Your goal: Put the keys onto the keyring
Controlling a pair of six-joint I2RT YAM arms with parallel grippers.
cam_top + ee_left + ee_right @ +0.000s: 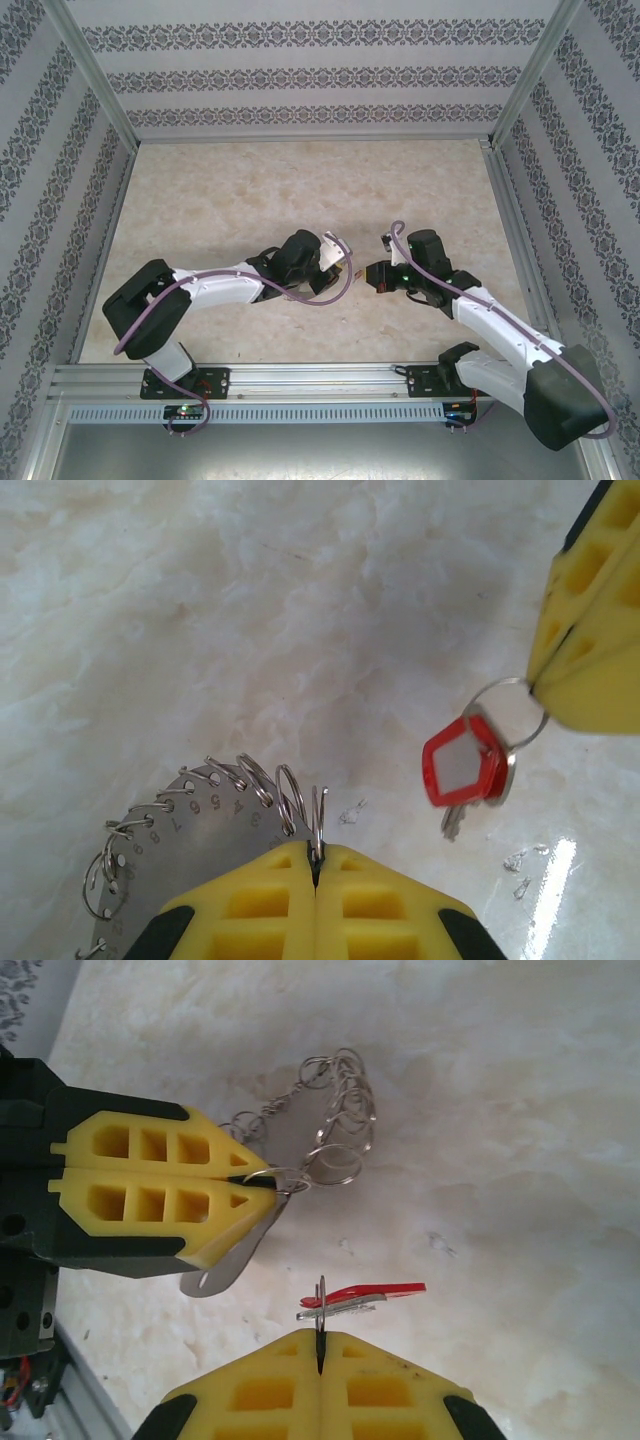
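My left gripper (315, 858) is shut on one small split ring at the edge of the keyring (200, 840), a grey numbered metal plate fringed with silvery rings. In the right wrist view the keyring (340, 1110) hangs from that left gripper (270, 1178), above the table. My right gripper (320, 1338) is shut on a thin wire ring that carries the red-headed key (375, 1293). The key (462, 765) dangles below the right gripper (540, 685), a short way right of the keyring and apart from it. In the top view, the left gripper (345, 262) and right gripper (372, 275) face each other closely.
The pale marbled tabletop (300, 190) stretches far beyond the grippers. Patterned walls (320, 75) enclose it at the back and sides. An aluminium rail (300, 378) runs along the near edge by the arm bases.
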